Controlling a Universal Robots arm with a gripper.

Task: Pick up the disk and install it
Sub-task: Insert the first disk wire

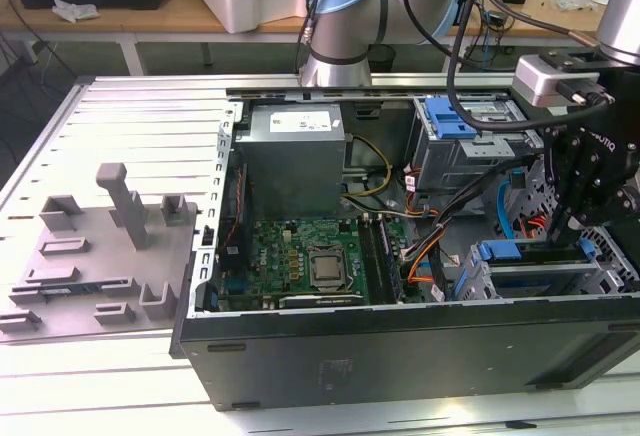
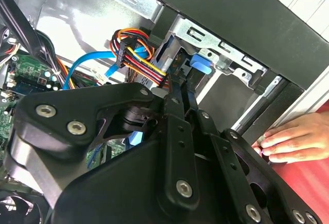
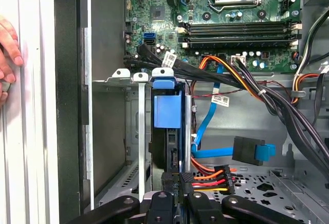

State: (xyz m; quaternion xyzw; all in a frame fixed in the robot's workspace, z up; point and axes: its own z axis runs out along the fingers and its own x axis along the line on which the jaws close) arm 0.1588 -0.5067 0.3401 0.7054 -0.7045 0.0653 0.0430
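The disk (image 3: 167, 110) stands on edge in a slot of the grey drive cage (image 3: 121, 74), its blue carrier end pointing toward the motherboard. In the exterior view the disk's blue end (image 1: 499, 251) shows at the cage (image 1: 480, 286) in the front right corner of the open computer case. My black gripper (image 3: 179, 176) is at the disk's other end, its narrow fingers shut on that edge. The second wrist view looks along the gripper (image 2: 186, 88) to the disk's blue tab (image 2: 201, 63) inside the cage (image 2: 226, 44). The gripper (image 1: 568, 228) reaches down into the case from the exterior view's right.
A person's hand (image 3: 7, 49) rests on the table beside the case wall, also seen as the hand (image 2: 295, 139). Power and blue data cables (image 3: 226, 178) crowd next to the cage. The motherboard (image 1: 310, 261), power supply (image 1: 295, 151), a rear cage with blue latch (image 1: 450, 118) and a grey fixture plate (image 1: 95, 256) are nearby.
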